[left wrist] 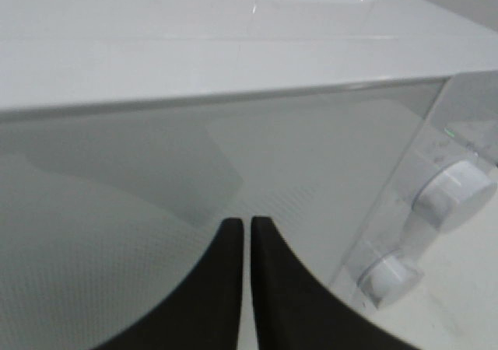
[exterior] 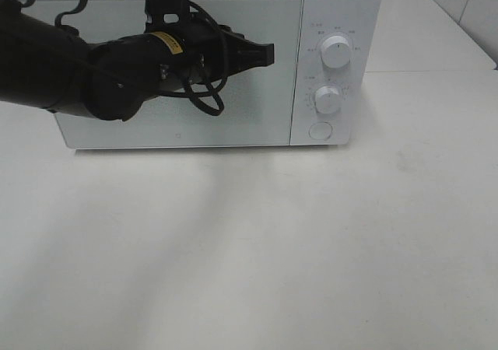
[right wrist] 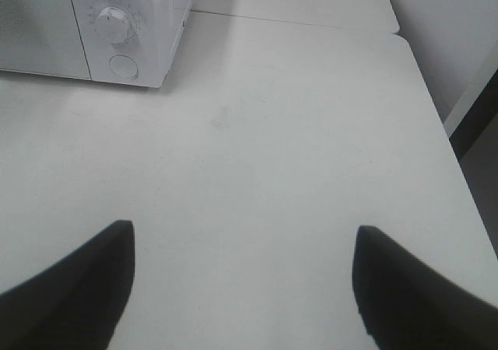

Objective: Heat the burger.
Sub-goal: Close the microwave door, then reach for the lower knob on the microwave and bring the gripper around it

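The white microwave (exterior: pixel 334 8) stands at the back of the table with its glass door (exterior: pixel 257 101) shut. The burger is out of view. My left gripper (exterior: pixel 268 53) is shut and empty, held in front of the door's upper right part, pointing toward the control panel. In the left wrist view its fingertips (left wrist: pixel 232 229) sit close to the door glass (left wrist: pixel 156 179), with the two knobs to one side. My right gripper (right wrist: pixel 241 233) is open and empty over the bare table; it does not show in the high view.
The panel carries an upper knob (exterior: pixel 335 50), a lower knob (exterior: pixel 327 99) and a round button (exterior: pixel 319 131). In the right wrist view the lower knob (right wrist: pixel 114 23) and button (right wrist: pixel 123 65) show, and the table's edge (right wrist: pixel 436 109) with a dark gap beyond.
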